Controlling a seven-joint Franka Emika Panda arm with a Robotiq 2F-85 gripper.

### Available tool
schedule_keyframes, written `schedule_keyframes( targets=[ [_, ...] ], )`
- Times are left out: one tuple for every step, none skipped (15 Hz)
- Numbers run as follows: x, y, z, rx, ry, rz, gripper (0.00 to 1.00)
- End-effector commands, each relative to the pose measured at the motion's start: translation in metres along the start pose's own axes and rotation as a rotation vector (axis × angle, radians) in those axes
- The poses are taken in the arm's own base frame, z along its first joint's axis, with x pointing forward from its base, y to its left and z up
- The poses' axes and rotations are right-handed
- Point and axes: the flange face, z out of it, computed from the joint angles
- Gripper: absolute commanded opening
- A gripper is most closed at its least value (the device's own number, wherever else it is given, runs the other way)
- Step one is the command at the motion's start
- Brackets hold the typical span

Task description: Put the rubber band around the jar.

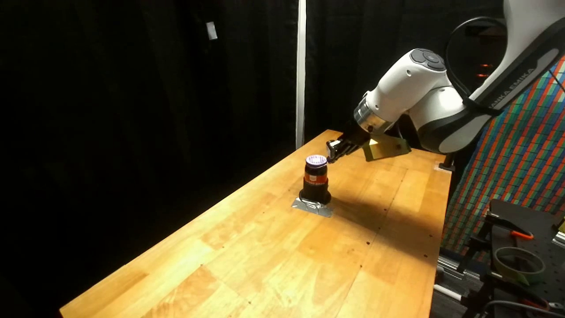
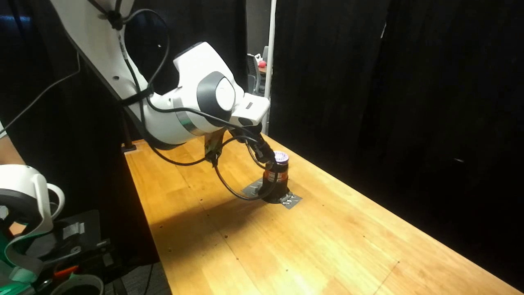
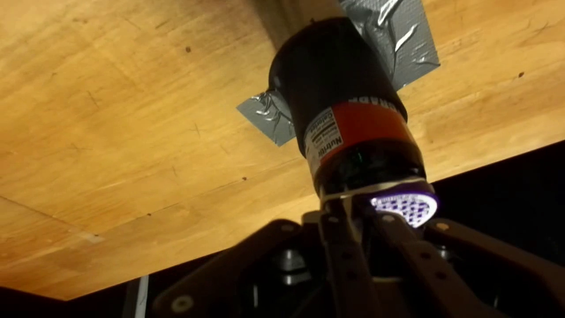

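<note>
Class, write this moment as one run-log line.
jar: upright | rubber band: across jar's wrist-view side, near lid | gripper: beside lid, grip unclear | full loop: cannot tell

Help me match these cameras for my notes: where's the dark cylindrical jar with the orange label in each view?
In an exterior view: the jar, right of and slightly below centre.
In an exterior view: the jar, just right of and below centre.
Wrist view: the jar, right of centre, shown upside down.
Shared landmark: wrinkled silver tape touching the black cylindrical holder.
</note>
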Motion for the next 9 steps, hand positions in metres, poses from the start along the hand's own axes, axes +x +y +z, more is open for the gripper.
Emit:
schedule_keyframes(
  targets=[
    [0.004, -0.021, -0.001, 0.017, 0.118, 0.011, 0.13],
    [-0.004, -0.024, -0.003, 0.019, 0.133, 0.014, 0.12],
    [-0.01, -0.029, -0.006, 0.02, 0.155, 0.013, 0.11],
    [-0.017, -0.032, -0.009, 0.025, 0.175, 0.016, 0.12],
    [-0.024, -0.035, -0.011, 0.027, 0.186, 0.015, 0.11],
    [-0.033, -0.037, -0.012, 0.031, 0.194, 0.021, 0.12],
    [-0.042, -0.039, -0.014, 0.032, 0.199, 0.023, 0.11],
    [-0.052, -0.037, -0.012, 0.021, 0.194, 0.027, 0.12],
    [-0.06, -0.037, -0.012, 0.013, 0.179, 0.046, 0.37]
  ],
)
